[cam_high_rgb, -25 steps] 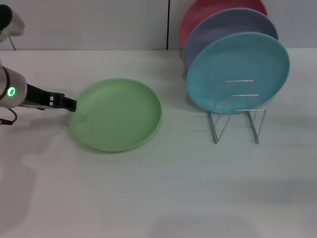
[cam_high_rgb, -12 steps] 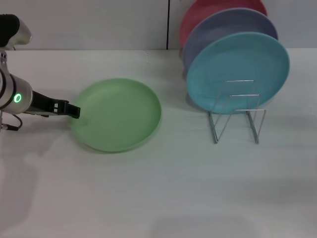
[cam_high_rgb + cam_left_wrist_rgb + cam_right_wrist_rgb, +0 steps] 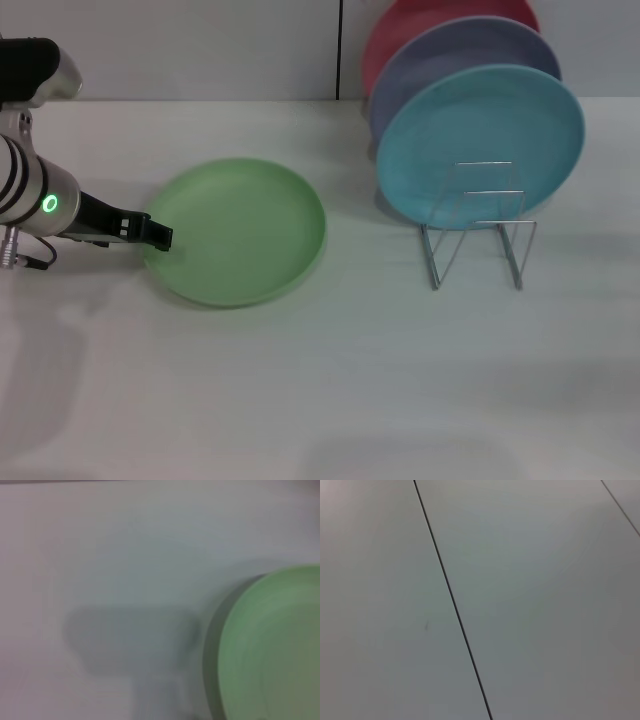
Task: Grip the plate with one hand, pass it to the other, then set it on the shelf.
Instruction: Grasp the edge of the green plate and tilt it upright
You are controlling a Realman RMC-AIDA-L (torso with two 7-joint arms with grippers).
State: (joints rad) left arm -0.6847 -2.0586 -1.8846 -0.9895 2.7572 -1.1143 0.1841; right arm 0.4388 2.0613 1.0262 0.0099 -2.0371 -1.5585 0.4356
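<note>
The light green plate [image 3: 240, 230] lies flat on the white table, left of centre. It also shows in the left wrist view [image 3: 272, 645], where only its edge is seen. My left gripper [image 3: 158, 236], on a slim black forearm with a green-lit white cuff, reaches in from the left, and its tip is at the plate's left rim. The silver wire shelf [image 3: 478, 235] stands at the right. My right gripper is out of view; the right wrist view shows only a plain panelled surface.
A sky-blue plate [image 3: 480, 140] stands upright in the shelf, with a lavender plate [image 3: 450, 50] and a red plate [image 3: 420, 20] behind it. The front slots of the shelf hold nothing. The white table [image 3: 320, 380] stretches out in front.
My left arm has moved right and slightly toward me, its gripper tip staying at the plate's left rim. The plate has not moved.
</note>
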